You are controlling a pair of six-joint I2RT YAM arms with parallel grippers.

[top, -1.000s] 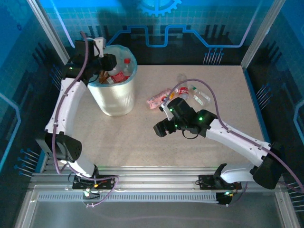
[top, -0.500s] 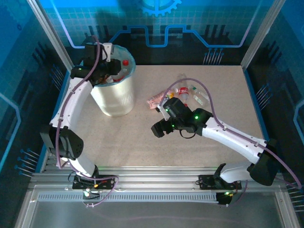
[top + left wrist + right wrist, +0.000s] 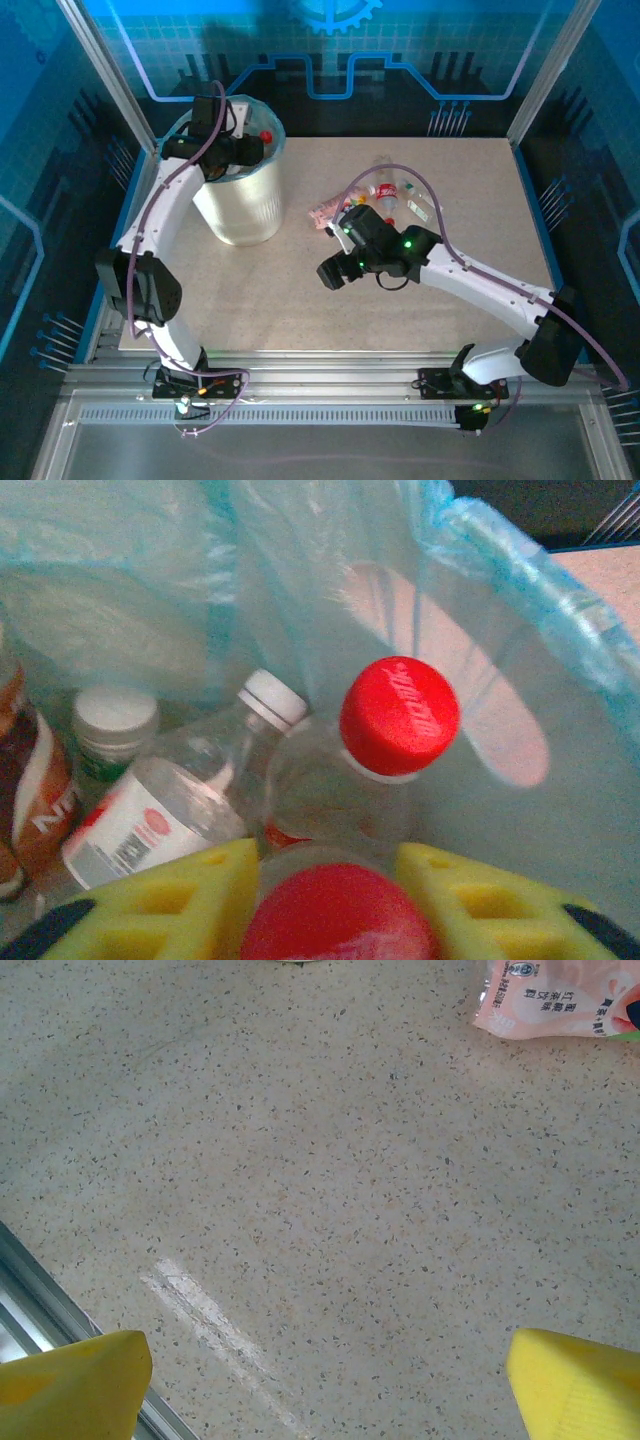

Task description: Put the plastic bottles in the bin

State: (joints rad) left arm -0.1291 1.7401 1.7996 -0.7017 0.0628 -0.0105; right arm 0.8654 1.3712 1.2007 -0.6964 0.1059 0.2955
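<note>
Left gripper (image 3: 325, 880) over bin (image 3: 240, 210) interior; red-capped bottle (image 3: 338, 925) between its fingers, cannot tell whether clamped. Right gripper (image 3: 320, 1380) spread wide above surface (image 3: 300, 1160); pink-labelled bottle (image 3: 545, 1005) ahead, apart.

The bin (image 3: 240, 210) stands at the far left of the table (image 3: 300, 300), with several bottles (image 3: 400, 715) in it. Loose bottles (image 3: 388, 192) lie to its right, nearer the table's back.

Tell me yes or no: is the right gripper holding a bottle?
No. In the right wrist view the right gripper has its yellow fingers wide apart over the table, with nothing between them.
</note>
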